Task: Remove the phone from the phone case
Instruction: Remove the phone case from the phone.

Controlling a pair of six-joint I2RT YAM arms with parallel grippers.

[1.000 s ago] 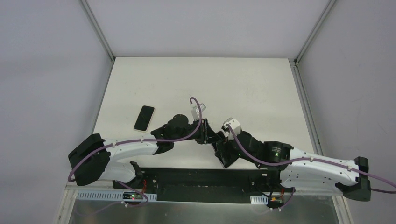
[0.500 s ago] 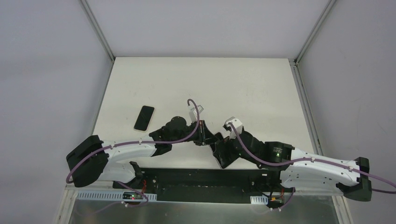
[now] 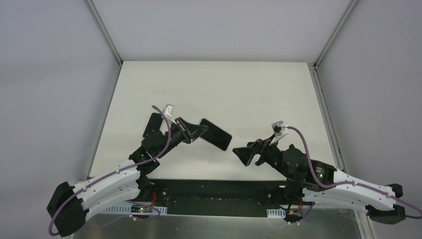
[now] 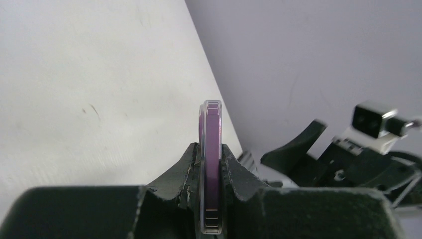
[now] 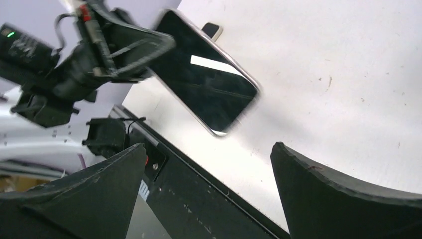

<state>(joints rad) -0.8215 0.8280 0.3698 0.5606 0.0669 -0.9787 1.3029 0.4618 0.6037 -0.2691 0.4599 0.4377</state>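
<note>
The phone hangs above the table with its black screen facing the right wrist camera. Edge-on in the left wrist view it has a purple side inside a thin clear rim, which looks like the phone case still round it. My left gripper is shut on one end of it, jaws pressed against both faces. My right gripper stands wide open a short way to the phone's right, holding nothing.
A second dark phone-shaped slab lies flat on the white table at the left, partly hidden by my left arm. It shows small beyond the held phone. A black rail runs along the near edge.
Both grippers were together at the table's front middle. The left one has swung left and back with the phone in its grip. The right one has opened wide and moved up.
</note>
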